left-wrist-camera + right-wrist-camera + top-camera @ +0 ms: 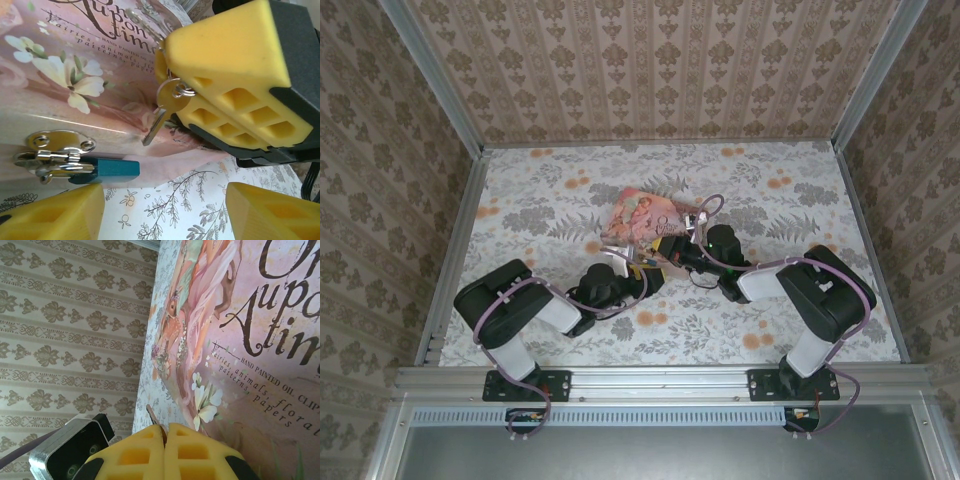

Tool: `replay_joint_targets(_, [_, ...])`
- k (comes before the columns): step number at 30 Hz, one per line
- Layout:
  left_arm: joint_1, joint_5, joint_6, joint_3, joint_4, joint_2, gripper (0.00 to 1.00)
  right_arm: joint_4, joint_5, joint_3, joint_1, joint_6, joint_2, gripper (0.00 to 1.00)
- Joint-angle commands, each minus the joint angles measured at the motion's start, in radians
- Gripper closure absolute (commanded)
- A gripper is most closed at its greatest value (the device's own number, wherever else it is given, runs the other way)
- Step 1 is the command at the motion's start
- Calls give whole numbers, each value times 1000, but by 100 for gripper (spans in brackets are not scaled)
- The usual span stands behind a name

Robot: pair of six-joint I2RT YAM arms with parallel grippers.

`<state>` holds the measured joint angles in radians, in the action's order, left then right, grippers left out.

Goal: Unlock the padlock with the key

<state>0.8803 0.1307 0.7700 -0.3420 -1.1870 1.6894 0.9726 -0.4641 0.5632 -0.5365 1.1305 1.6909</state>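
Hung on the silver hasp (60,145) at the front wall of the pink illustrated tin (75,60), just above the floral table (195,192): the teal padlock (112,170), lying sideways. Just right of it along that same wall, the key (160,117) dangling on its ring, pinched in the clenched right end effector (172,85). Before the tin's front, the left end effector (162,212) released, yellow fingertips (55,215) spread wide, nothing between them.
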Motion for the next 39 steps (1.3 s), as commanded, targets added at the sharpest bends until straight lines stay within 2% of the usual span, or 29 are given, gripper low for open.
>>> replay_joint_targets(1, [5,-17,18,-13,-79,23,33,-54,3,-28,1,9,46,100])
replay_joint_targets(12, [-14,-46,57,-12,-102,121,27,-56,4,-27,3,9,46,100])
replay_joint_targets(21, [-44,-54,64,-13,-103,141,27,-54,2,-23,3,8,53,100])
replay_joint_targets(30, [-83,-19,63,-25,-103,152,39,-50,2,-22,3,10,64,100])
replay_joint_targets(39, [-89,18,46,-34,-102,190,45,-32,1,-23,4,16,76,100])
